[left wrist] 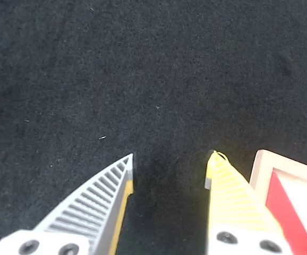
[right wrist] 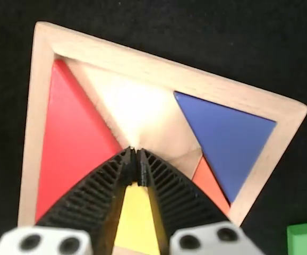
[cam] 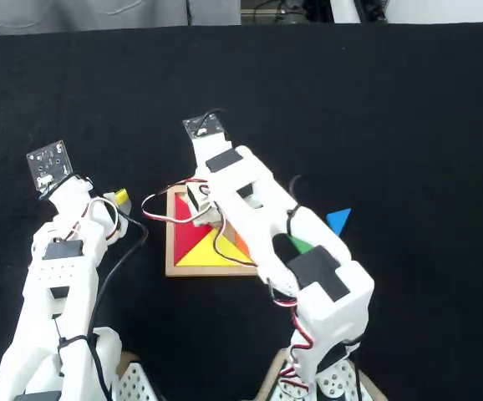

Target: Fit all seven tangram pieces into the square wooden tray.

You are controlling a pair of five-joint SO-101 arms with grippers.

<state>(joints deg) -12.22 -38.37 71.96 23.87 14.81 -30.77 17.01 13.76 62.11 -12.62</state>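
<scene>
A: Where does the tray [cam: 170, 246] sit?

B: On the black tabletop [cam: 409, 109], between the two arms.

A: What lies in it?

B: A red triangle [right wrist: 71, 138] fills one side and a blue triangle [right wrist: 222, 133] sits against the opposite side. An orange piece [right wrist: 209, 181] touches the blue one. A yellow triangle [right wrist: 136, 220] points its tip at the tray's middle. Bare wood shows between the red and the blue.

A: And outside the tray?

B: A small blue triangle [cam: 338, 220] lies well apart from the tray, on the right arm's side. A green piece [cam: 302, 245] lies nearer the tray, partly hidden behind that arm.

A: The right hand?

B: The right hand [right wrist: 134, 153] hangs over the tray's middle with its fingers pressed together tip to tip. It grips nothing, and the yellow triangle lies flat beneath it. I cannot tell whether the tips touch the wood.

A: And the left?

B: The left hand [left wrist: 172, 155] is just beside the tray, off the red triangle's side. Its fingers are spread wide over bare tabletop with nothing between them. One corner of the tray shows right next to it.
</scene>
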